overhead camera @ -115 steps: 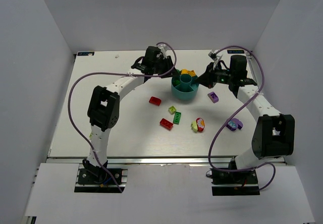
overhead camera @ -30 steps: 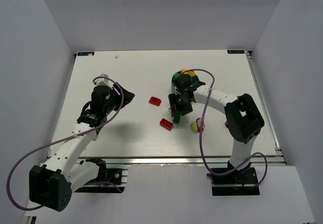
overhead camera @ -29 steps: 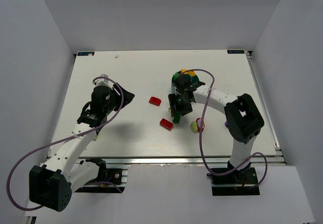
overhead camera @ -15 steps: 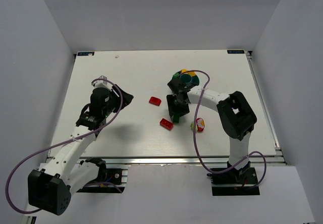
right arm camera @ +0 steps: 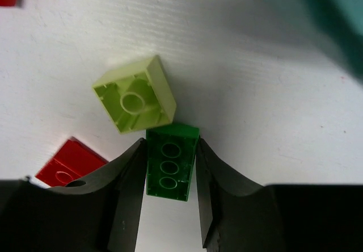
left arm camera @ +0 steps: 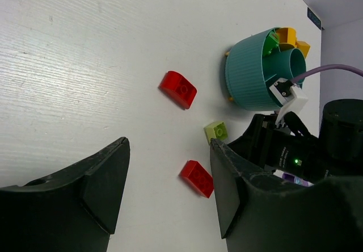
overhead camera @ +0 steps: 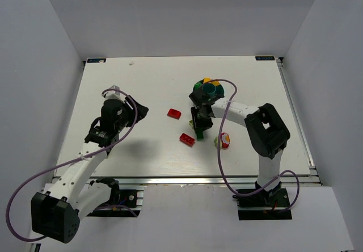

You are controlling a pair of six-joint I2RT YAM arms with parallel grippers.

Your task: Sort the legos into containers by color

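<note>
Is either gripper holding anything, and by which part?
The right gripper pinches the dark green rectangular plastic brick by its two long sides; the left gripper is open and empty.

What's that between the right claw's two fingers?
A dark green brick, underside up, sits between the right gripper's fingers; the right wrist view shows it.

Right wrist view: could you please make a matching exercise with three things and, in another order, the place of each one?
Things
1. green brick
2. lime brick
3. bowl

Places
a. top right corner of the picture
b. inside the right end effector
c. hollow side up, next to the green brick's end

Pairs: 1-b, 2-c, 3-a
</note>
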